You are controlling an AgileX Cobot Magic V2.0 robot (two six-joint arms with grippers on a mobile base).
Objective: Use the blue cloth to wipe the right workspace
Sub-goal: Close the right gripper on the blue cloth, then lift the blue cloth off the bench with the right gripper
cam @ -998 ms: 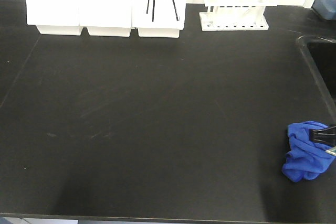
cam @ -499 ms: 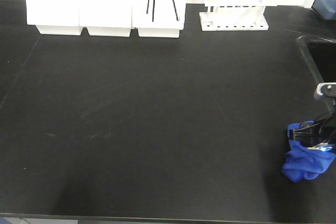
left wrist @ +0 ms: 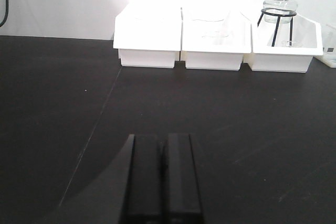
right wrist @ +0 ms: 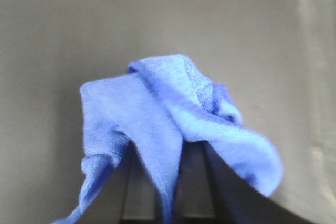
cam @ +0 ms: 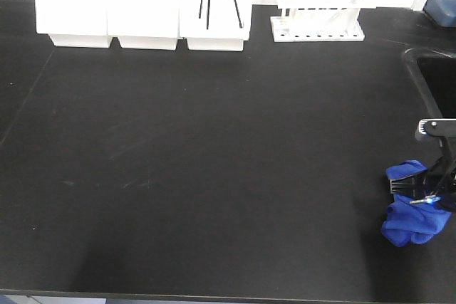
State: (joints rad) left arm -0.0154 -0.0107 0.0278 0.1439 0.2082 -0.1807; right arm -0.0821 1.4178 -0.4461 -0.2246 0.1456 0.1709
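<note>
**Front view:** The blue cloth [cam: 413,218] is lying bunched in a wrinkled, royal-blue lump near the front right corner of the black counter [cam: 214,161], in front of the sink [cam: 436,83]. The right gripper [cam: 412,184] is pinching its upper folds.

**Left wrist view:** The left gripper [left wrist: 160,174] is hanging over the counter with its fingers pressed together and gripping nothing. It is facing three white bins [left wrist: 181,51].

**Right wrist view:** The cloth [right wrist: 157,119] is draping over the dark fingers [right wrist: 139,190] in soft, overlapping folds. It is showing a fine woven texture, and one strip is running down between the fingers.
</note>
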